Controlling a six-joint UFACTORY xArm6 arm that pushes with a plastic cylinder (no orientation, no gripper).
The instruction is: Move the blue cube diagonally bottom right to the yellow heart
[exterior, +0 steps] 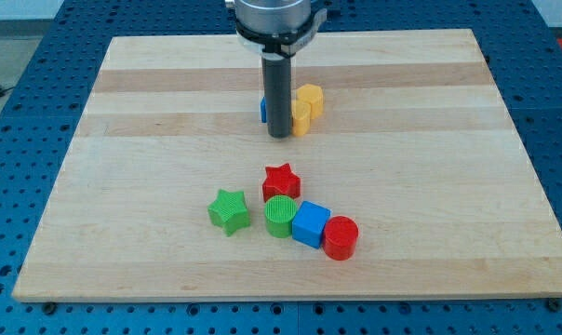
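The blue cube point(310, 223) sits low in the middle of the wooden board point(169, 112), between a green cylinder point(279, 216) on its left and a red cylinder point(341, 237) on its right. Two yellow blocks stand near the view's top middle: one point(311, 99) further up and right, and one point(301, 119) just below it; which is the heart I cannot tell. My tip point(279, 135) rests just left of the lower yellow block, far above the blue cube. A small blue block point(263, 110) peeks out from behind the rod's left side.
A red star point(281, 181) sits above the green cylinder. A green star point(228, 211) lies to the left of that cylinder. Blue perforated table surrounds the board.
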